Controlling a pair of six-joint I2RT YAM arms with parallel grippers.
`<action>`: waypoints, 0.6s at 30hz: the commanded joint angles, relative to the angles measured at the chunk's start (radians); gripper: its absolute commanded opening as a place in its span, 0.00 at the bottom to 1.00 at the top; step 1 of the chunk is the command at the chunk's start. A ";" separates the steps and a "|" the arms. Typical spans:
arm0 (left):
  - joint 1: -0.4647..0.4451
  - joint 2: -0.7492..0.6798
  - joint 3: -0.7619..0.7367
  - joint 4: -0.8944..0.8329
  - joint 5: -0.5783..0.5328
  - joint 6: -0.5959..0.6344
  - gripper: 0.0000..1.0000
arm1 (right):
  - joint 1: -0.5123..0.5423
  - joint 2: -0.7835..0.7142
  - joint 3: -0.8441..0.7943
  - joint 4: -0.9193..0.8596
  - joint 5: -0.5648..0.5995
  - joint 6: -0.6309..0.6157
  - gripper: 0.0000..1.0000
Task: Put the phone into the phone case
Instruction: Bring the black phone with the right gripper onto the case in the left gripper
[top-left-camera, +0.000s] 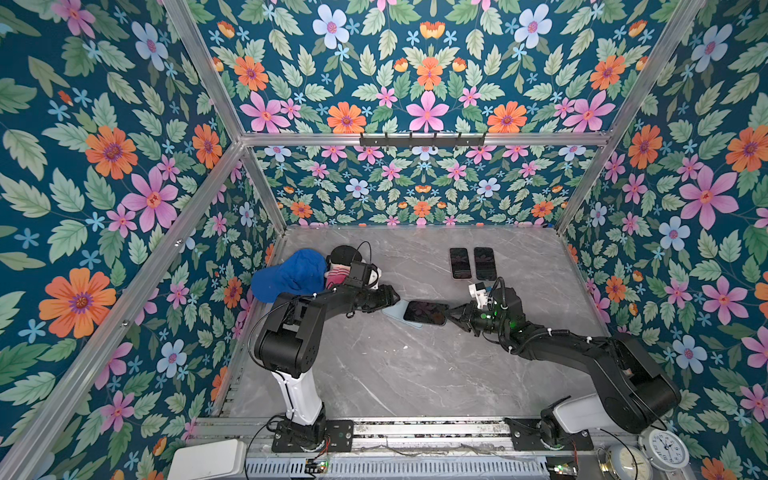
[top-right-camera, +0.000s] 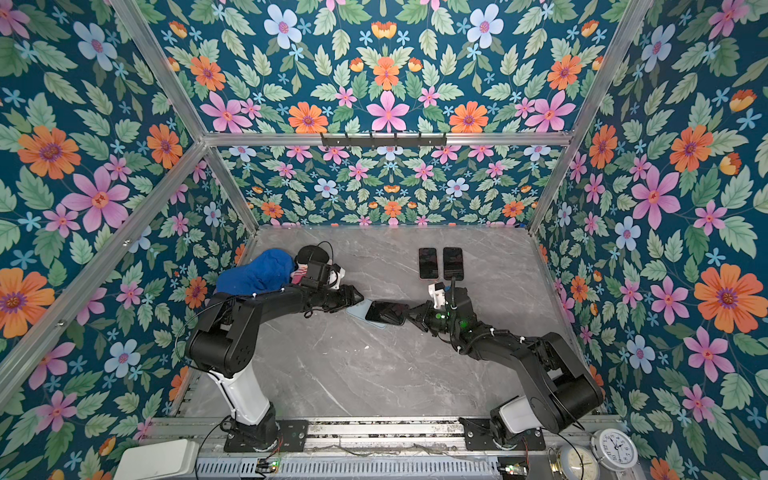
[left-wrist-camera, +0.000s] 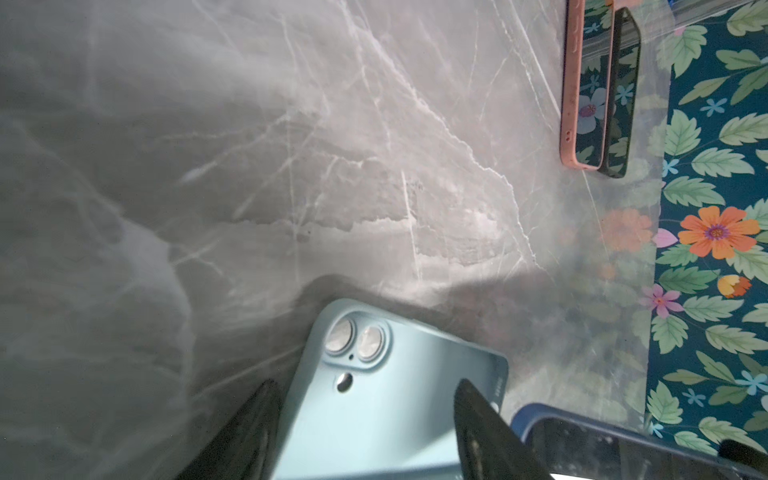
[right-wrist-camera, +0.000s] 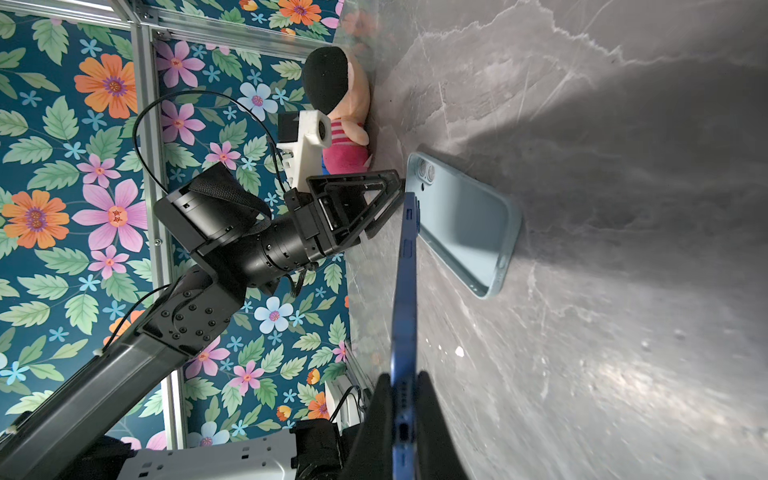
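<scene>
1. Right wrist view showed the right gripper (right-wrist-camera: 405, 386) clamped tight on the bottom end of the phone (right-wrist-camera: 405, 291). The phone was held clear of the table (right-wrist-camera: 623, 353) and was not yet in the case (right-wrist-camera: 461, 224). A grip so far out on one end gave little hold. You risked the phone pivoting or slipping once its free end met the case wall.
2. The case lay flat on the table, open side up, partly covered by the phone (top-left-camera: 426, 312) in a top view. If you brought the phone down askew, a corner would likely have ridden on the rim instead of seating.
3. The left gripper (left-wrist-camera: 365, 380) stood with its fingers (left-wrist-camera: 482, 424) spread either side of the case's camera end. You could not tell whether they pressed on its walls. If they did not, a push from the phone would probably have slid the case.
4. The phone's leading end sat close to those fingers, so advancing further risked a collision.
</scene>
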 joint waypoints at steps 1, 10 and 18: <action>-0.002 0.001 -0.005 -0.039 -0.006 -0.005 0.69 | 0.002 0.016 0.009 0.096 -0.027 0.013 0.00; 0.000 0.012 -0.002 -0.010 0.019 -0.006 0.69 | 0.005 0.118 0.063 0.135 -0.063 0.011 0.00; -0.002 0.019 -0.011 0.028 0.048 -0.025 0.69 | 0.023 0.187 0.115 0.159 -0.067 0.013 0.00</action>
